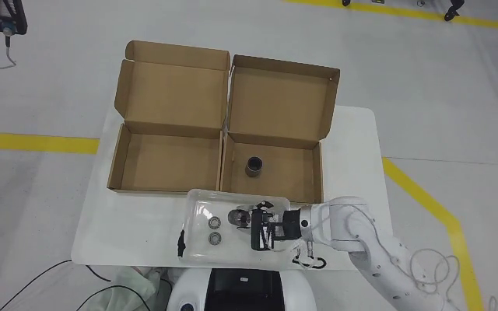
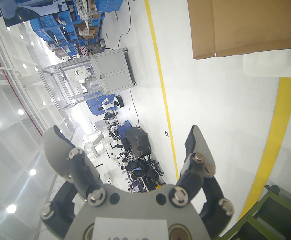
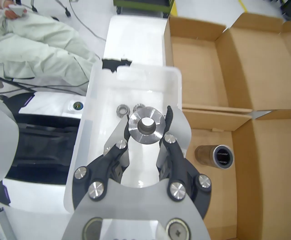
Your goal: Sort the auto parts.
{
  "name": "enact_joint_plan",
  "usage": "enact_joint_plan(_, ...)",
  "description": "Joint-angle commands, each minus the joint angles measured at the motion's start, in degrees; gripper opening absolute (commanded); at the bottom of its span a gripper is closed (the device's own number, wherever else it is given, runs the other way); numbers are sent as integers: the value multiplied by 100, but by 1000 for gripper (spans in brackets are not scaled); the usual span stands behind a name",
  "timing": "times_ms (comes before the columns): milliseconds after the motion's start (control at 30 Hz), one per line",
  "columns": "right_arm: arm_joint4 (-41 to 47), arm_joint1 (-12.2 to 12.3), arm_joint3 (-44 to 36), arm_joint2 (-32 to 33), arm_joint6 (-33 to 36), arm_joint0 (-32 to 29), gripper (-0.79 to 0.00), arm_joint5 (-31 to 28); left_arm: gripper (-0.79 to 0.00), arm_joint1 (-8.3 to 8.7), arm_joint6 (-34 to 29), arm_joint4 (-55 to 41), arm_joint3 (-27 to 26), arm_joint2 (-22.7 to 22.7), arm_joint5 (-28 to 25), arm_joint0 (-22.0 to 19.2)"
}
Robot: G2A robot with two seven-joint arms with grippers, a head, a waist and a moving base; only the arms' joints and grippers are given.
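Top view: illumination is bright, even and overhead, with only soft shade along the inner walls of the cardboard boxes; the white table nears washout at 3 o'clock of them. Left wrist view: ceiling lamps bloom, the hall's far end burns white, and straight lines bow toward the edges. Right wrist view: hard highlights sit on the metal hub and the white tray.

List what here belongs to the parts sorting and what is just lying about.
Job:
right gripper, shut on the metal hub
two small rings in the white tray
empty cardboard box
second cardboard box, holding the cylindrical sleeve

Lying about:
floor cables
green cart
yellow floor line
left gripper, open and holding nothing
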Motion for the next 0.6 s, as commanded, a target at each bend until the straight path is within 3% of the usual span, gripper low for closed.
enact_joint_plan(0, -175, -5, 13, 69, -802, -51, -785, 33, 0, 0, 0, 0, 0, 0, 0, 0)
enact_joint_plan(367, -1480, -94, 556, -16, -4821, -58, -785, 321, 0, 0, 0, 0, 0, 0, 0, 0)
enact_joint_plan(567, -2056, -84, 765, 13, -6394, -254, -785, 940, 0, 0, 0, 0, 0, 0, 0, 0)
